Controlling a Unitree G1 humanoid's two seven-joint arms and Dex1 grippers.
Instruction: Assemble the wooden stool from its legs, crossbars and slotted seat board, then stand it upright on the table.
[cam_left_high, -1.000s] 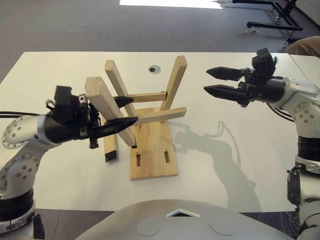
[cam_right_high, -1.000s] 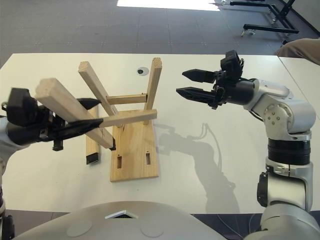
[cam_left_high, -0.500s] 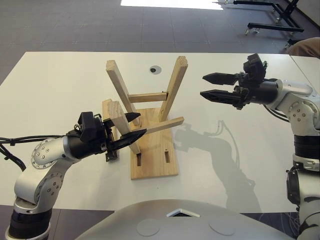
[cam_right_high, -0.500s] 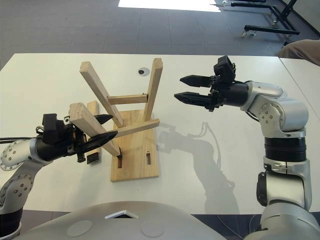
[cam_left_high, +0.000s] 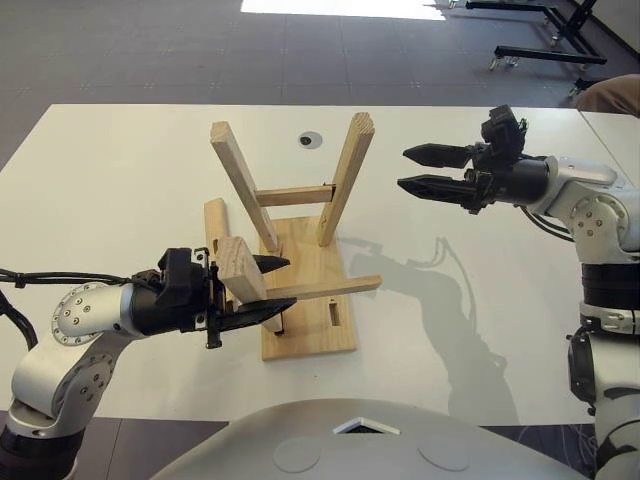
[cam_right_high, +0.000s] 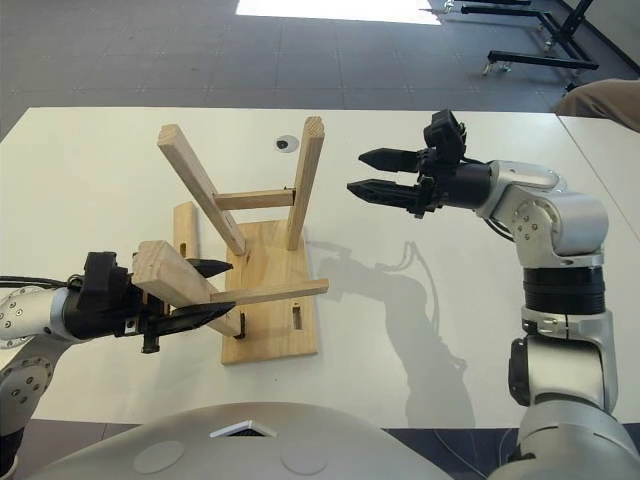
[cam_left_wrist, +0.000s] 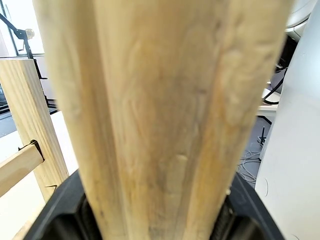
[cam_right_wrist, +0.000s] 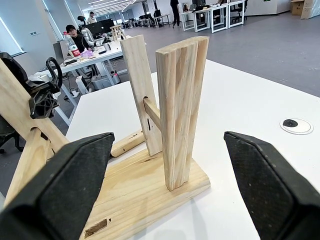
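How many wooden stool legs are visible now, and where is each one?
4. The left standing leg and right standing leg are fixed in the seat board. The lying leg rests on the table beside it. The left gripper holds the fourth leg.

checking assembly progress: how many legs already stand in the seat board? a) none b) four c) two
c: two legs, joined by a crossbar, stand in the seat board; the left hand holds a third leg.
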